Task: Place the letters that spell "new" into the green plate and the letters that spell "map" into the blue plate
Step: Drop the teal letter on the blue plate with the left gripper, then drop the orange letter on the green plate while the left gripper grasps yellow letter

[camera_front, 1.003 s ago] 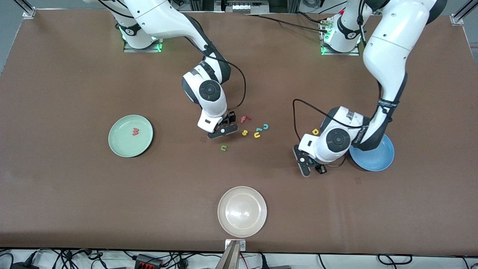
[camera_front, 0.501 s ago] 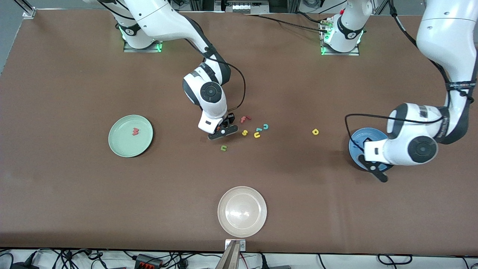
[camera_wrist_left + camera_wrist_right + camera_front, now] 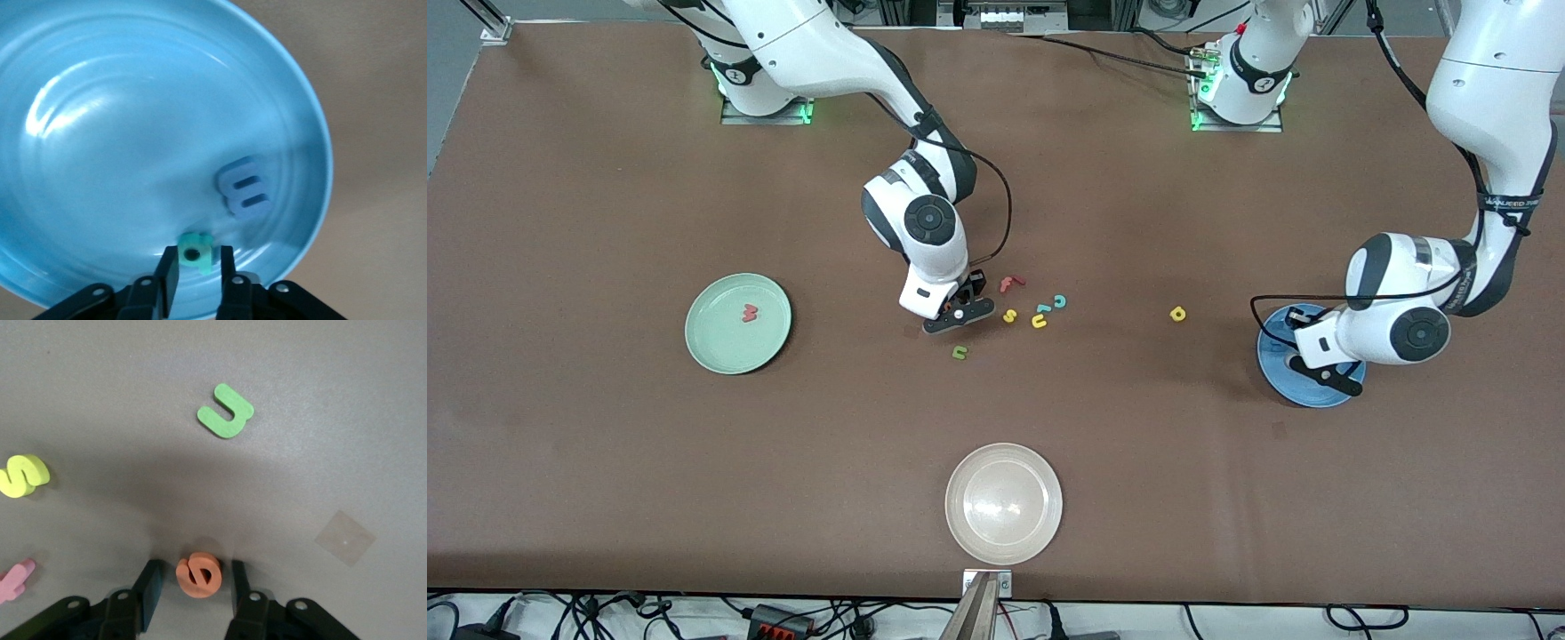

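green plate [image 3: 710, 351]: holds the w [image 3: 750, 312] alone; one of three letters for "new" is home.
blue plate [image 3: 1273, 364]: the m [image 3: 243, 190] lies flat in it; the rest of the plate is bare apart from what the left gripper brings.
left gripper [image 3: 199, 257]: low over the blue plate, the m just ahead of its fingertips. The a [image 3: 195, 251] sits between the fingers, which look only just parted, so I cannot tell whether it is pinched or already let go.
right gripper [image 3: 193, 577]: down at the table, fingers either side of the e [image 3: 198, 575] with small gaps showing; it looks to be closing, not yet clamped.
n [image 3: 227, 411]: on the table ahead of the right gripper's fingertips, near it, untouched.
p [image 3: 1177, 313]: alone on the table, between the letter cluster and the blue plate, well apart from both grippers.
spare letters: s [image 3: 23, 476] and f [image 3: 16, 580] off to one side of the right gripper; u [image 3: 1039, 321] and c [image 3: 1059, 301] past them; none wanted.
white plate [image 3: 1003, 503]: not part of the job.
done: w and m placed, a at the plate.
left, by my reading: e and n to green, p to blue.
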Motion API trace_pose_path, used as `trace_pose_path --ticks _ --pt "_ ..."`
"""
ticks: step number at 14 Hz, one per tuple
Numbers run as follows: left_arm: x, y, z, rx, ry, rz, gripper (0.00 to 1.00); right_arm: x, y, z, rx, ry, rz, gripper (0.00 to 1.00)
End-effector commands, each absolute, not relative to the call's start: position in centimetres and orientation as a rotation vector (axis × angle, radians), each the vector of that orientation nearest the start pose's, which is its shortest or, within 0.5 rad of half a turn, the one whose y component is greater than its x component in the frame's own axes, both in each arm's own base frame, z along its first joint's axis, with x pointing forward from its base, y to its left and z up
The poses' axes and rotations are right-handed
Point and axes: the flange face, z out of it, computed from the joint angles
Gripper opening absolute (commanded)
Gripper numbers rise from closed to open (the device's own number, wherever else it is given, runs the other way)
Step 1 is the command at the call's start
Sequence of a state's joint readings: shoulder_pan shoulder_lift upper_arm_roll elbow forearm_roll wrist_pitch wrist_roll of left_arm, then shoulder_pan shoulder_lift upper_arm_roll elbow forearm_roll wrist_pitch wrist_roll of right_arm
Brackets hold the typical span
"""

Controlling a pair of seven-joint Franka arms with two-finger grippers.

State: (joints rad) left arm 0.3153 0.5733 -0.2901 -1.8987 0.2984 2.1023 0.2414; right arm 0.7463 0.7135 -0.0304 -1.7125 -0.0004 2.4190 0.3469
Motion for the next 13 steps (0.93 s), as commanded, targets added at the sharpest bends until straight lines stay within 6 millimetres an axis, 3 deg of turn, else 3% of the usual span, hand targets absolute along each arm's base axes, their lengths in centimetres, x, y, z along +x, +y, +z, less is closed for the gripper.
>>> trace_pose_path --ticks 1,4,5,7,9,10,11,13 --pt "59.0 2.0 22.3 -2.973 0.581 0.503 1.00 51.4 43.6 16.4 -3.117 -0.632 -0.033 0.23" --pt "60.0 -2.8 26.6 -2.978 0.638 0.496 1.00 52.6 43.2 17.5 -3.106 -0.645 -0.064 0.12" --pt "59.8 -4.7 27.3 -2.997 0.603 0.478 1.00 53.3 42.4 17.6 -3.111 -0.621 -0.065 0.10" --pt "58.2 -9.1 26.9 -3.023 0.549 0.497 1.00 55.2 39.8 20.1 -3.124 -0.541 -0.071 0.09" --pt "57.0 -12.8 25.7 -3.027 0.662 0.453 1.00 56.9 35.7 22.7 -3.176 -0.422 0.031 0.09" --pt "56.3 -15.1 25.2 -3.019 0.738 0.417 1.00 58.3 32.1 23.9 -3.211 -0.350 0.097 0.09" --pt "55.7 -17.0 24.1 -3.020 0.792 0.391 1.00 59.1 29.0 24.5 -3.227 -0.285 0.145 0.09" --pt "54.7 -19.0 22.0 -2.998 0.900 0.298 1.00 58.9 23.2 24.4 -3.241 -0.154 0.241 0.09"
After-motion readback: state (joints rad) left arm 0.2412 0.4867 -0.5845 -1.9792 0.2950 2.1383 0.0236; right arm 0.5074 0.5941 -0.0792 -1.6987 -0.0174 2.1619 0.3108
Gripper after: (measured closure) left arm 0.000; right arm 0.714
